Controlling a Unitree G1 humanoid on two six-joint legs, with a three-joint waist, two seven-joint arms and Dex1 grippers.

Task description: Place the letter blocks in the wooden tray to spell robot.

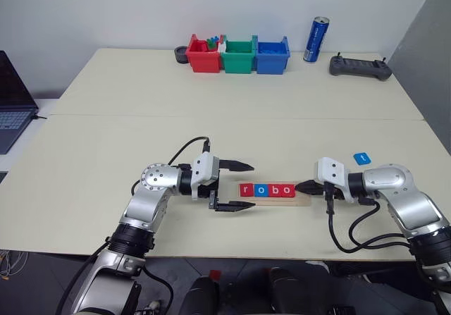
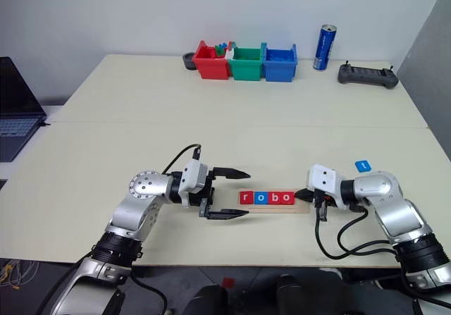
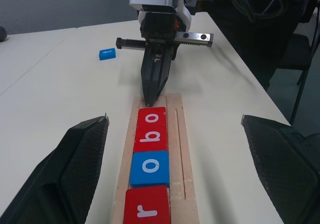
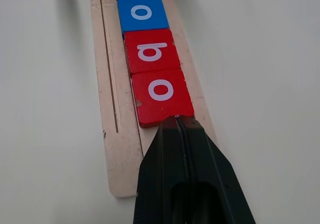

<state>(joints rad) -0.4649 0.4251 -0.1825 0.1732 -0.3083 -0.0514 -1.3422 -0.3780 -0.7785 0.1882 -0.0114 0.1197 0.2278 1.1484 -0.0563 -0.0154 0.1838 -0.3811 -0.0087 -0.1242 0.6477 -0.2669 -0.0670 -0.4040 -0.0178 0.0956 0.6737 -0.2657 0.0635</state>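
The wooden tray point(image 1: 301, 202) lies near the table's front edge. In it sit several letter blocks reading r point(image 1: 246, 189), o point(image 1: 260, 189), b point(image 1: 273, 189), o point(image 1: 287, 189), coloured red, blue, red, red. A blue block with a t point(image 1: 361, 158) lies flat on the table behind my right arm. My right gripper point(image 1: 300, 187) is shut with nothing in it. Its tip rests on the tray point(image 4: 112, 149) against the last red o point(image 4: 161, 91). My left gripper point(image 1: 253, 185) is open at the tray's left end, one finger on each side of the r.
Red point(image 1: 204, 56), green point(image 1: 238, 56) and blue point(image 1: 272, 54) bins stand at the far edge, with a blue can point(image 1: 316, 39) and a black controller point(image 1: 360, 66) to their right. A laptop point(image 1: 10, 100) sits at the left edge.
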